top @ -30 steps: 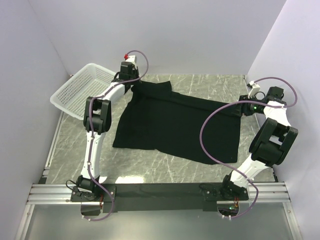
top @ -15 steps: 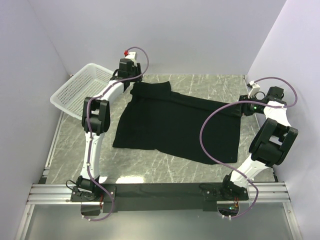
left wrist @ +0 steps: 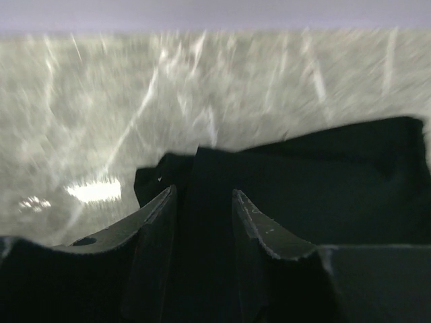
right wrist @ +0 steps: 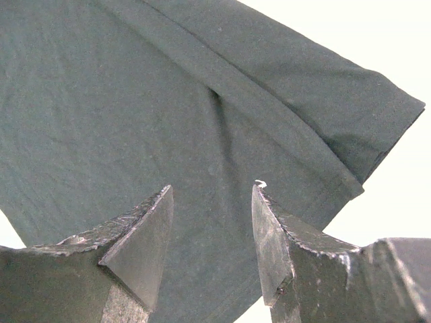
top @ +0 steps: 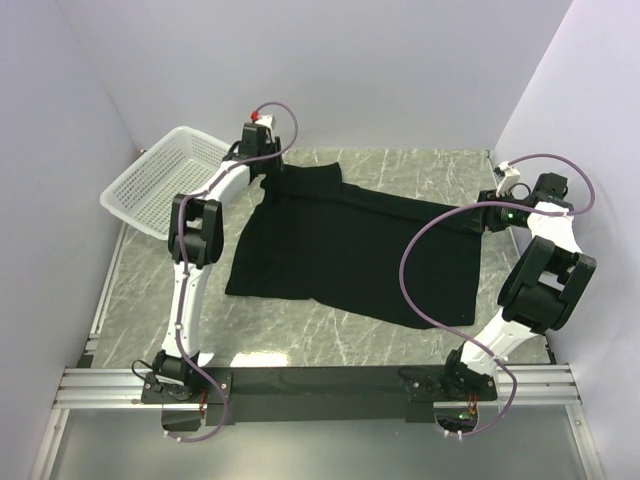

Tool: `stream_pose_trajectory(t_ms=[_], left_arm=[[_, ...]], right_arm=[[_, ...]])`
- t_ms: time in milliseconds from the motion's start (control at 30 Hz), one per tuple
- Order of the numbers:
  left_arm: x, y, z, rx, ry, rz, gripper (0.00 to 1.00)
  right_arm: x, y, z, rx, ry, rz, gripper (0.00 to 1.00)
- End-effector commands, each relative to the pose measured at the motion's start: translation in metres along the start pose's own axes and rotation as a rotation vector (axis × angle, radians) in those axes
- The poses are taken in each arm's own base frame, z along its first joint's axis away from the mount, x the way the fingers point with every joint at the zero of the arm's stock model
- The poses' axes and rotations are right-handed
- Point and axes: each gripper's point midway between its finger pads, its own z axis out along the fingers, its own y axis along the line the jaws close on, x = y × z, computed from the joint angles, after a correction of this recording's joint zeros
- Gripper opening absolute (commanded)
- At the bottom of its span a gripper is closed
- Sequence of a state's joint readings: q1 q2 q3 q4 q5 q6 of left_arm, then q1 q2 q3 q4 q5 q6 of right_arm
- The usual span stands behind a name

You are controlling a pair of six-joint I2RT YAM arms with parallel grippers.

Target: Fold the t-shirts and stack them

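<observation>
Scene: a single black t-shirt [top: 350, 250] lies spread out, mostly flat, on a grey marble-patterned table [top: 330, 340], with one robot arm at each side of it.
Left gripper [left wrist: 202, 195]: it sits low over the shirt's far left corner.
Left jaws: spread apart, gripping nothing. Black cloth fills the gap between the two fingers and runs on ahead of them and off to their right. A small rumpled fold lies just ahead of the left finger, and bare table shows beyond it.
Right gripper [right wrist: 212, 188]: it hovers over the shirt's right edge, pointing down at the fabric.
Right jaws: spread apart, with smooth cloth showing between them. The tips do not touch the cloth.
Sleeve [right wrist: 323, 108]: it lies ahead and to the right of the right jaws, its hemmed edge ending on bare table.
Basket [top: 150, 185]: a white plastic mesh basket stands tilted against the wall, to the left of the left jaws and apart from the shirt.
</observation>
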State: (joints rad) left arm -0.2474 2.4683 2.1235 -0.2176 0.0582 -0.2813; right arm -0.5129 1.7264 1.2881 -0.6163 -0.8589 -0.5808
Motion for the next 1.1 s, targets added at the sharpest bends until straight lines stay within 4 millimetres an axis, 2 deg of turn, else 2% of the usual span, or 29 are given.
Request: stream_pose_trajectory(t_ms=[0, 133, 267, 333, 367, 400, 467, 633, 667, 733, 767, 900, 1000, 1067], left_arm=[[0.008, -0.003, 0.002, 0.014, 0.041, -0.020, 0.43], [0.012, -0.001, 0.001, 0.006, 0.047, -0.019, 0.40], [0.005, -0.001, -0.002, 0.002, 0.026, -0.008, 0.22], [0.001, -0.002, -0.004, 0.003, 0.012, -0.004, 0.18], [-0.001, -0.001, -0.005, 0.000, 0.005, 0.002, 0.10], [-0.004, -0.002, -0.008, 0.000, -0.001, 0.006, 0.06], [-0.009, -0.002, -0.010, 0.001, -0.018, 0.017, 0.02], [-0.022, -0.009, -0.022, 0.029, -0.065, 0.060, 0.04], [-0.031, -0.012, -0.025, 0.042, -0.106, 0.077, 0.05], [-0.034, -0.017, -0.036, 0.065, -0.130, 0.095, 0.06], [-0.048, -0.023, -0.048, 0.080, -0.171, 0.117, 0.06], [-0.052, -0.035, -0.063, 0.152, -0.256, 0.165, 0.09], [-0.045, -0.044, -0.067, 0.210, -0.237, 0.200, 0.11], [-0.033, -0.049, -0.068, 0.251, -0.191, 0.225, 0.11]], right_arm=[[-0.014, 0.009, -0.010, -0.001, -0.038, -0.037, 0.57], [-0.013, 0.009, -0.010, 0.001, -0.037, -0.036, 0.57], [-0.012, 0.009, -0.010, 0.001, -0.034, -0.036, 0.57], [-0.011, 0.009, -0.010, 0.000, -0.035, -0.036, 0.57], [-0.011, 0.009, -0.010, 0.001, -0.033, -0.035, 0.57], [-0.011, 0.009, -0.010, 0.003, -0.033, -0.035, 0.57], [-0.010, 0.009, -0.010, 0.001, -0.030, -0.034, 0.57], [-0.008, 0.010, -0.011, 0.001, -0.028, -0.037, 0.57], [-0.008, 0.011, -0.011, -0.003, -0.027, -0.037, 0.57], [-0.007, 0.011, -0.011, -0.002, -0.024, -0.039, 0.57], [-0.007, 0.012, -0.011, -0.003, -0.025, -0.038, 0.57], [-0.006, 0.013, -0.011, -0.005, -0.024, -0.040, 0.57], [-0.006, 0.013, -0.012, -0.004, -0.026, -0.040, 0.57], [-0.006, 0.013, -0.014, -0.005, -0.027, -0.039, 0.57]])
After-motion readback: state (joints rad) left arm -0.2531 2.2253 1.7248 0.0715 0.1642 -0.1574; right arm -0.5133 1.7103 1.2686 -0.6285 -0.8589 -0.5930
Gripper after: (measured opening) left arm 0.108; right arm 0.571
